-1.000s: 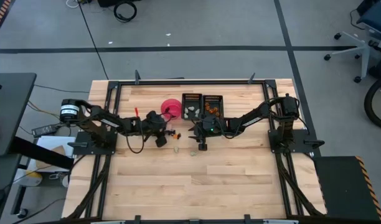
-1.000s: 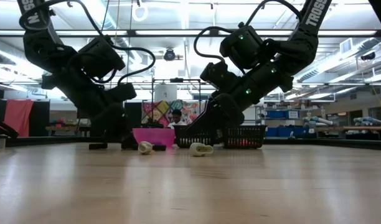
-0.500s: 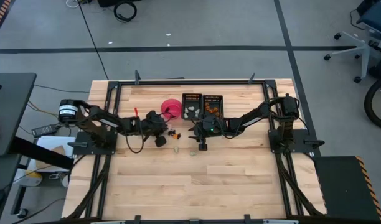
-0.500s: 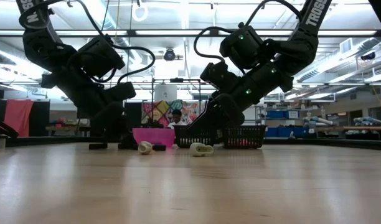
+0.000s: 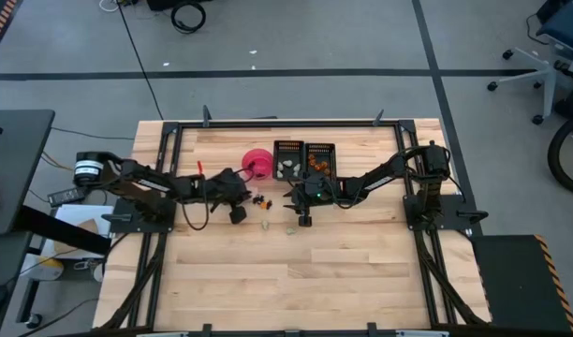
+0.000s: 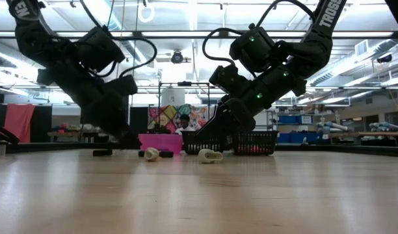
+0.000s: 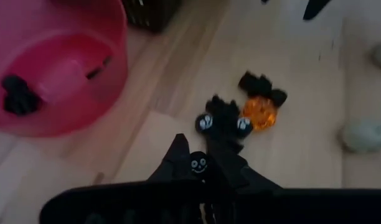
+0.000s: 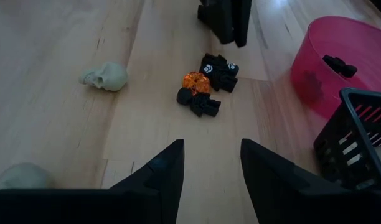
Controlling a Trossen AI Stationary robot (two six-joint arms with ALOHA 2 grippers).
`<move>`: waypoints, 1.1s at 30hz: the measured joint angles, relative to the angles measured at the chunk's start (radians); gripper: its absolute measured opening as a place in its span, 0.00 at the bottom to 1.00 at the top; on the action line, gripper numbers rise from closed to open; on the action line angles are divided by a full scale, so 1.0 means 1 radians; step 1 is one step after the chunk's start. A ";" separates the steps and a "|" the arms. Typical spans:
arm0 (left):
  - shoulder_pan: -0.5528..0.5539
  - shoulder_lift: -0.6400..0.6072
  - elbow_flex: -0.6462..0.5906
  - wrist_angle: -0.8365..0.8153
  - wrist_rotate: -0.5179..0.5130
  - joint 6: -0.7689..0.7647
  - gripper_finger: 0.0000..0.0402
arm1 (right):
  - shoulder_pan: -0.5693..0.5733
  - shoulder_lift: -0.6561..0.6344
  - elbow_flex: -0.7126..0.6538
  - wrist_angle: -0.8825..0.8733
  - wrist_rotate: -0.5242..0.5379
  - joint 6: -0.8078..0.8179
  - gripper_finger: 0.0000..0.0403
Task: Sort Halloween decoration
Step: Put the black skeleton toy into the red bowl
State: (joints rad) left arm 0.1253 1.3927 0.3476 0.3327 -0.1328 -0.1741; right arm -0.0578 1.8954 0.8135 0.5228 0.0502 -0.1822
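**Left gripper clenching a dark trinket beside the bowl**

The left gripper (image 7: 203, 168) is hanging just above the desk (image 5: 296, 281), beside the pink bowl (image 7: 60, 74), its fingers clenched on a dark piece with a small white face (image 7: 198, 164). Just ahead of it, a little cluster is lying on the wood: three more dark pieces (image 7: 223, 121) by an orange piece (image 7: 260, 113). Two dark pieces are sitting inside the bowl. Two pale skulls (image 8: 106, 76) are lying apart from the cluster, nearer the right arm. The right gripper (image 8: 210, 158) is hovering low over the desk near the two black trays (image 5: 305, 159), its fingers standing apart and grasping nothing, pointing toward the cluster.
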 joint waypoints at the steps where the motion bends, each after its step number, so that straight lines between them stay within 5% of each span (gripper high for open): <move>1: 0.000 -0.009 0.000 -0.001 -0.002 0.000 0.02 | 0.000 0.000 0.000 0.000 0.000 0.000 0.40; 10: 0.001 -0.063 0.004 0.176 -0.036 0.062 0.02 | 0.000 0.000 0.000 0.000 0.000 0.000 0.40; 18: 0.042 -0.063 0.004 0.294 -0.240 0.229 0.02 | 0.000 0.000 0.000 0.001 0.000 -0.001 0.40; 33: 0.198 0.102 0.006 0.382 -0.161 0.151 0.03 | 0.005 0.000 0.000 0.007 0.000 -0.001 0.40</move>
State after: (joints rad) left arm 0.3237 1.4947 0.3534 0.7142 -0.2939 -0.0235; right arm -0.0527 1.8954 0.8135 0.5301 0.0505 -0.1833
